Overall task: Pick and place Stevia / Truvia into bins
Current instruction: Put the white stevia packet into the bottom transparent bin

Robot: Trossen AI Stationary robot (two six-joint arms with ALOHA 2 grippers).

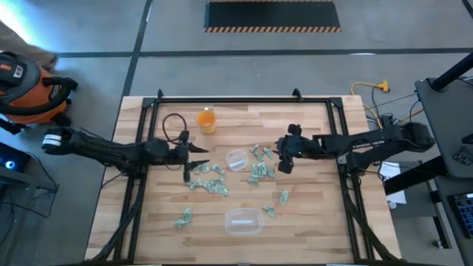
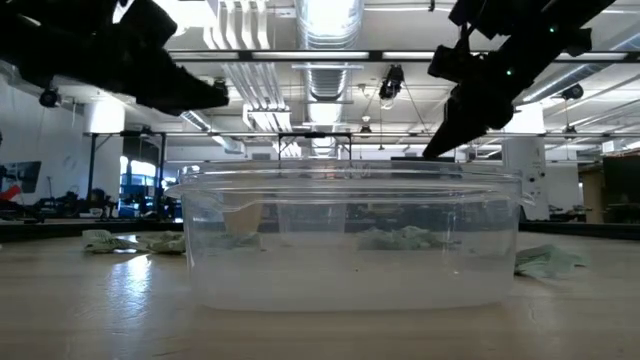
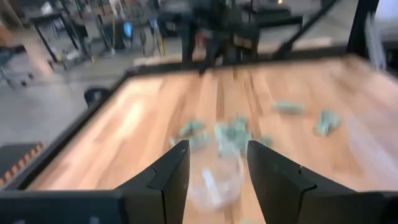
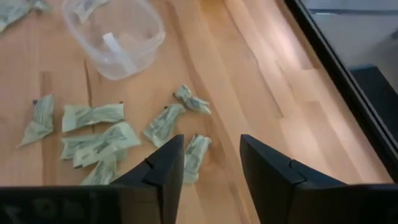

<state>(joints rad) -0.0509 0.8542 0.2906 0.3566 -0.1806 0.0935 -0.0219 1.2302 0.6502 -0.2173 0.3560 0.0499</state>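
Note:
Pale green-and-white sachets lie scattered flat on the wooden table, one group near my right gripper and another near my left. The small square clear box stands between the two grippers. The larger clear tub sits near the table's near edge and fills the low view. My left gripper is open, above the table just left of the box. My right gripper is open, hovering over sachets, with one sachet below its fingers.
An orange cup stands toward the far edge, with a black cable loop to its left. Single sachets lie near the tub. A dark frame borders the table. Bare wood lies at the near corners.

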